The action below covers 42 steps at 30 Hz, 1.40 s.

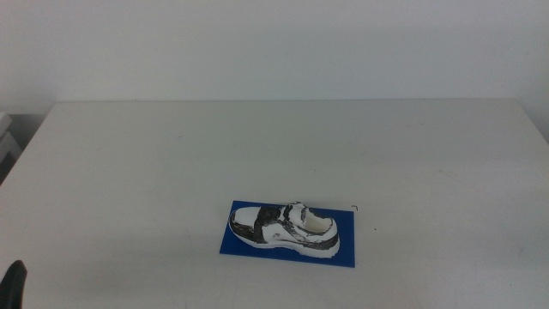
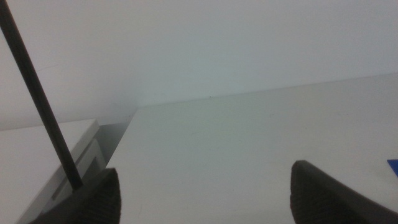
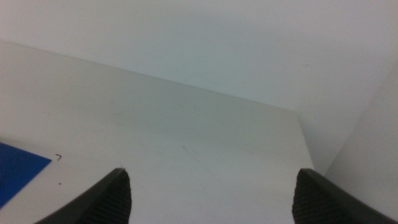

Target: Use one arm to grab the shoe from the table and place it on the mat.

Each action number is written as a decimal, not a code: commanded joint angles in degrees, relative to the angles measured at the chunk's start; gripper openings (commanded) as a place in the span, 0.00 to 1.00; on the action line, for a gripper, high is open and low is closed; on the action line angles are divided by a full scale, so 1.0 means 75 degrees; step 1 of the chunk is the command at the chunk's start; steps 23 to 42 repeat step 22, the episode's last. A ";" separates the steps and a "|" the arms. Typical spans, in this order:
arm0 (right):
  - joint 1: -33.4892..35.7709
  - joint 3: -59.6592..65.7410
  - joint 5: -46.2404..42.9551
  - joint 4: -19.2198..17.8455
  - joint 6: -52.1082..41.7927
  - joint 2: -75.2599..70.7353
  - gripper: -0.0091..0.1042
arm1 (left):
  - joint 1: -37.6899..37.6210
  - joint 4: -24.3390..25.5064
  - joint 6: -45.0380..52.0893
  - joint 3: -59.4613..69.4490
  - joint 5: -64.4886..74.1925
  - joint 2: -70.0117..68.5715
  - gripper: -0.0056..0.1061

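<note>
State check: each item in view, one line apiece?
shoe: upright on its sole, lying on the mat, not held.
mat: flat on the table, a bare strip around the shoe.
table: carries the mat.
left hand: jaws open, holding nothing, low at the table's near left edge.
right hand: jaws open, holding nothing, out of the middle view.

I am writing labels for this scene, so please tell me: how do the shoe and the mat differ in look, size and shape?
The shoe is white with black patterned panels; the mat is plain deep blue. The shoe is raised and rounded, with an open cream lining; the mat is a thin, flat rectangle. The shoe is shorter, so the mat shows past it at both ends. The shoe rests on the mat, and both lie on the white table.
</note>
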 commanded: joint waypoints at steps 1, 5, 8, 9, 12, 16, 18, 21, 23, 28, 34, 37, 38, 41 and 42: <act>-0.0036 0.0116 -0.0734 -0.0215 -0.0045 -0.0421 0.67 | -0.0037 -0.0066 -0.0045 0.0039 -0.0619 -0.0054 0.89; -0.0036 0.0651 -0.0723 -0.0233 -0.0045 -0.1368 0.67 | -0.0037 -0.0066 -0.0045 0.0039 -0.0619 -0.0054 0.89; -0.0036 0.0956 -0.0615 -0.0268 -0.0045 -0.1934 0.67 | -0.0037 -0.0066 -0.0045 0.0039 -0.0619 -0.0054 0.89; -0.0036 0.1062 -0.0592 -0.0307 -0.0045 -0.2091 0.67 | -0.0037 -0.0066 -0.0045 0.0039 -0.0619 -0.0054 0.89; -0.0036 0.1359 -0.0601 -0.0311 -0.0045 -0.2077 0.67 | -0.0037 -0.0066 -0.0045 0.0039 -0.0619 -0.0054 0.89; -0.0036 0.1743 -0.0619 -0.0219 -0.0045 -0.2077 0.67 | -0.0037 -0.0066 -0.0045 0.0039 -0.0621 -0.0047 0.89; -0.0036 0.1886 -0.0633 -0.0080 -0.0045 -0.2077 0.67 | -0.0037 -0.0066 -0.0045 0.0039 -0.0620 -0.0047 0.89; -0.0036 0.1887 -0.0537 -0.0017 -0.0045 -0.2077 0.67 | -0.0037 -0.0066 -0.0045 0.0039 -0.0620 -0.0047 0.89; -0.0036 0.1887 -0.0565 -0.0027 -0.0045 -0.2077 0.67 | -0.0037 -0.0066 -0.0045 0.0039 -0.0620 -0.0047 0.89; -0.0036 0.1887 -0.0565 -0.0027 -0.0045 -0.2077 0.67 | -0.0037 -0.0066 -0.0045 0.0039 -0.0620 -0.0047 0.89; -0.0036 0.1887 -0.0565 -0.0027 -0.0045 -0.2077 0.67 | -0.0037 -0.0066 -0.0045 0.0039 -0.0620 -0.0047 0.89; -0.0036 0.1887 -0.0565 -0.0027 -0.0045 -0.2077 0.67 | -0.0037 -0.0066 -0.0045 0.0039 -0.0620 -0.0047 0.89; -0.0036 0.1887 -0.0565 -0.0027 -0.0045 -0.2077 0.67 | -0.0037 -0.0066 -0.0045 0.0039 -0.0620 -0.0047 0.89; -0.0036 0.1887 -0.0565 -0.0027 -0.0045 -0.2077 0.67 | -0.0037 -0.0066 -0.0045 0.0039 -0.0620 -0.0047 0.89; -0.0036 0.1887 -0.0565 -0.0027 -0.0045 -0.2077 0.67 | -0.0037 -0.0066 -0.0045 0.0039 -0.0620 -0.0047 0.89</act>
